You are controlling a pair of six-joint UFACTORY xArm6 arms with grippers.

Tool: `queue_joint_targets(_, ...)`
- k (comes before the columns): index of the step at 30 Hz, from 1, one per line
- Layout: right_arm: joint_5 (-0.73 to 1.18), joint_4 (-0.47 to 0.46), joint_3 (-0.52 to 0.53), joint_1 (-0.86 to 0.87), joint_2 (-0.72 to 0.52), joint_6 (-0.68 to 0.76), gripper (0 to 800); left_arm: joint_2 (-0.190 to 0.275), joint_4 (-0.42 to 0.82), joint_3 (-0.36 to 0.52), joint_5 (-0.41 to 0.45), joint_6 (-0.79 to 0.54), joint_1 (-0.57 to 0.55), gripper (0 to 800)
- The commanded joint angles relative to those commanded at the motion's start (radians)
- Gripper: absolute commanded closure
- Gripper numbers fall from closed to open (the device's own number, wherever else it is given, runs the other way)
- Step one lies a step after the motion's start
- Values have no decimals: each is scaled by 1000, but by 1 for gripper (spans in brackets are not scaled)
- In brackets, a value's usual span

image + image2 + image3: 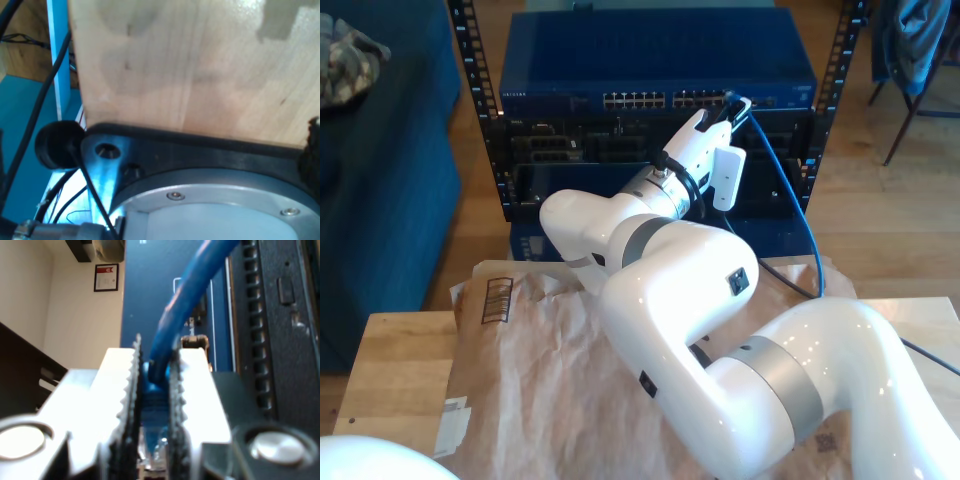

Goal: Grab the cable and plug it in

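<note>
My second gripper (pixel 156 390) has its fingers (pixel 192 385) clenched on the cable (pixel 182 305) plug, right at the switch (pixel 660 60) ports; a slight tilt could jam the plug. My first gripper's fingers: cannot tell.

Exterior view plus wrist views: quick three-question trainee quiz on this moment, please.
1. True or false: my second gripper is shut on the thin bright-blue ethernet cable.
2. In the exterior view, the cable's held end is nearest to: A) the crumpled brown paper, B) the port row on the dark-blue rack switch, C) the wooden floor.
3. Fill in: my first gripper's wrist view looks at a pale ____ board.

Key: 1 true; 2 B; 3 wooden.
</note>
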State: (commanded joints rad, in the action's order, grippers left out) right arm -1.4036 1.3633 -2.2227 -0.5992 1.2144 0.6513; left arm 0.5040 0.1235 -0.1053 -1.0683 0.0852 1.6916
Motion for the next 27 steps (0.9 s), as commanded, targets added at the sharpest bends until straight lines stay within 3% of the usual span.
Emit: queue_joint_targets(27,0,-2,-6,-31,-11,0,800,0,0,0,0,2,0,0)
